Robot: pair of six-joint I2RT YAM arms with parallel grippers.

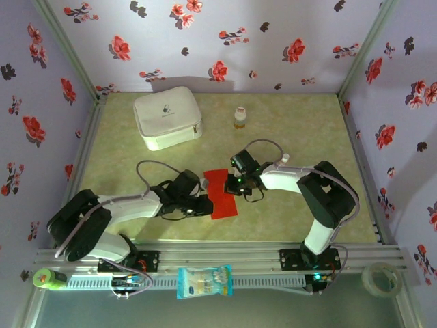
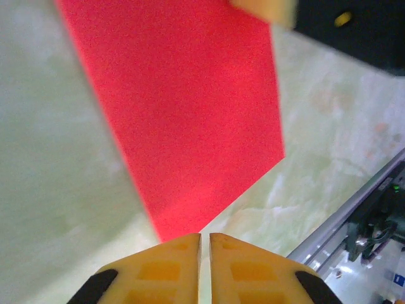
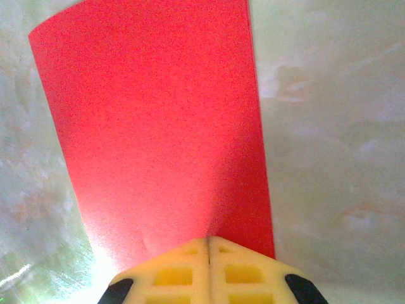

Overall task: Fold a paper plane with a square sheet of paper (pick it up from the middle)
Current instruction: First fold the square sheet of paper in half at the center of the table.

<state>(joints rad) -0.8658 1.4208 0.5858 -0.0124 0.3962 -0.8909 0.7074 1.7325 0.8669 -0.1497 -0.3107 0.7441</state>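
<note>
The square sheet of paper (image 1: 222,195) is bright red and lies on the green table between my two grippers. My right gripper (image 1: 237,183) is shut on the sheet's right-hand edge. In the right wrist view the sheet (image 3: 158,126) puckers where the right gripper (image 3: 209,239) pinches it. My left gripper (image 1: 207,204) sits at the sheet's near-left corner. Its jaws are together with a hairline slit in the left wrist view, and the left gripper (image 2: 205,235) has the corner of the sheet (image 2: 190,114) just ahead of it, with nothing seen between the pads. A paper plane is out of view.
A white zip case (image 1: 167,116) and a small bottle (image 1: 240,117) stand at the back of the table. On the front rail (image 1: 259,260) lie a blue-and-white snack packet (image 1: 204,281), a tape roll (image 1: 380,279) and a green object (image 1: 48,278). Flowered walls close in three sides.
</note>
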